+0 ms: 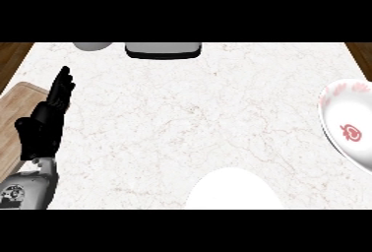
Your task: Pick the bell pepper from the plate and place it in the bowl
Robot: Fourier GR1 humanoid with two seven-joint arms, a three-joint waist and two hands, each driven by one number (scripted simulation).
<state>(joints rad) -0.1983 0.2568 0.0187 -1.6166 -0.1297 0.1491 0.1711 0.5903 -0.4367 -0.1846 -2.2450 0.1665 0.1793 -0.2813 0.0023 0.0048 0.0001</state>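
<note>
One hand (45,123), the left, rests open with fingers straight at the bench's (196,113) left edge; no bell pepper visible on plate (349,123) at right or white bowl (232,189) near centre, so locate it before reaching.

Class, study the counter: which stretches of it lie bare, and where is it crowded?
The marble counter lies bare across its middle, between the left robot hand and the patterned dish, above the white dish. Crowded spots: the far edge, with a dark appliance and grey object.
</note>
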